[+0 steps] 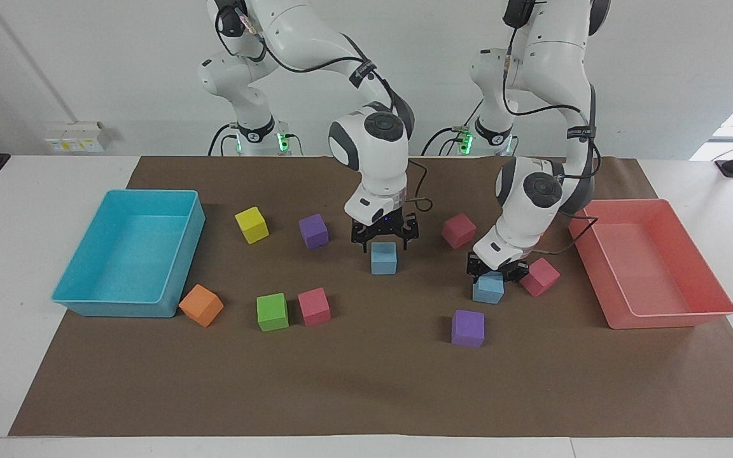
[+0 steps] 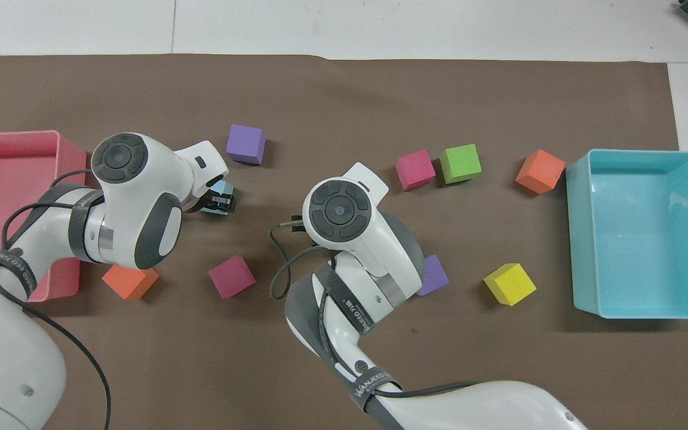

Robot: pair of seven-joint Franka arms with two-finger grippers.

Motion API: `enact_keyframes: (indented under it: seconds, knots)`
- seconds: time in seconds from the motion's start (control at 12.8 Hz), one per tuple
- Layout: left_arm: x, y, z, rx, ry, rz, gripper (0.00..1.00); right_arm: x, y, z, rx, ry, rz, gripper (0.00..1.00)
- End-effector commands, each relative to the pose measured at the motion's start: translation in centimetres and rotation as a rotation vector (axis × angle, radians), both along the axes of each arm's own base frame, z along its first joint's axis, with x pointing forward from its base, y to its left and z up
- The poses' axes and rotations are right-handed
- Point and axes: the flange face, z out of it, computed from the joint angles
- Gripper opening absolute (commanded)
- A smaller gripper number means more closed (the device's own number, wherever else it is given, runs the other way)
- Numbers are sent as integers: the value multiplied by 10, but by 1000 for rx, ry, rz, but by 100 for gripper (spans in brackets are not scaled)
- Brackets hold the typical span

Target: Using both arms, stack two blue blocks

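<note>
Two light blue blocks lie on the brown mat. One blue block (image 1: 383, 258) sits mid-table, and my right gripper (image 1: 383, 240) hangs open just above it, fingers spread to either side and clear of it. The second blue block (image 1: 488, 289) rests on the mat toward the left arm's end, and my left gripper (image 1: 492, 271) is down on it, shut on its upper part. In the overhead view this block (image 2: 223, 190) peeks out between the fingers of the left gripper (image 2: 220, 201). There the right arm's wrist hides the mid-table block.
A turquoise bin (image 1: 112, 309) stands at the right arm's end, a red bin (image 1: 659, 313) at the left arm's end. A pink cube (image 1: 540, 277) sits right beside the gripped block. Purple (image 1: 468, 328), magenta (image 1: 459, 229), purple (image 1: 314, 230), yellow (image 1: 252, 224), green (image 1: 272, 312), pink (image 1: 314, 306) and orange (image 1: 201, 305) cubes are scattered around.
</note>
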Motion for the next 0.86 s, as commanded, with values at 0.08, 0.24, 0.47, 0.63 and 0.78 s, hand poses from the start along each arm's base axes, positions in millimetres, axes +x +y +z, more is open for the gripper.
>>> enact_keyframes:
  seconds: [0.08,0.24,0.47,0.63,0.78]
  knots:
    - [-6,2,30,5,-32,13,10,-5,-70,41,27,-1,-45,100]
    - [-11,4,53,9,-24,13,10,3,-96,41,95,47,-64,100]
    - [-11,-16,84,21,4,45,10,17,-139,25,247,99,21,100]
    - [-13,-32,87,19,-13,100,11,28,-164,13,324,120,45,100]
    - [-26,-64,88,17,-12,107,10,33,-176,-1,461,164,32,100]
